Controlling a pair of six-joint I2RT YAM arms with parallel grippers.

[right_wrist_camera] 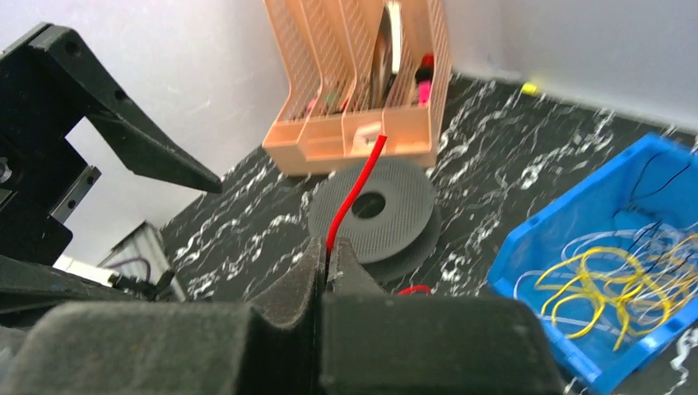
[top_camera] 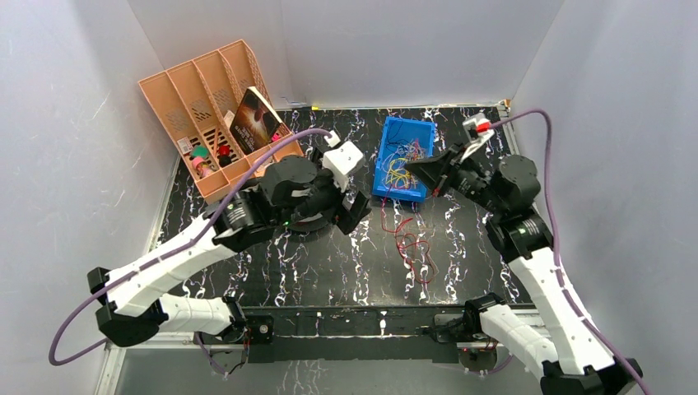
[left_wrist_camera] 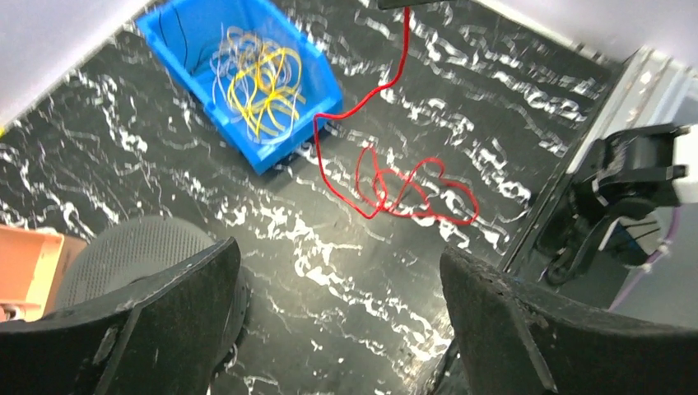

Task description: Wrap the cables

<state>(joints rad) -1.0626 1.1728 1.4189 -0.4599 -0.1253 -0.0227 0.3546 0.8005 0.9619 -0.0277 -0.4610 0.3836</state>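
Note:
A thin red cable lies in loose loops on the black marbled table, in front of the blue bin. One end rises to my right gripper, which is shut on it. In the right wrist view the cable's tip sticks out past the pinched jaws of my right gripper, toward a flat black spool. My left gripper hangs open and empty well above the table. The spool lies beside its left finger. The cable's loops lie ahead of it.
A blue bin holds a tangle of thin yellow wires. An orange slotted organizer with a book and small items stands at the back left. White walls enclose the table. Purple arm cords arc over both arms.

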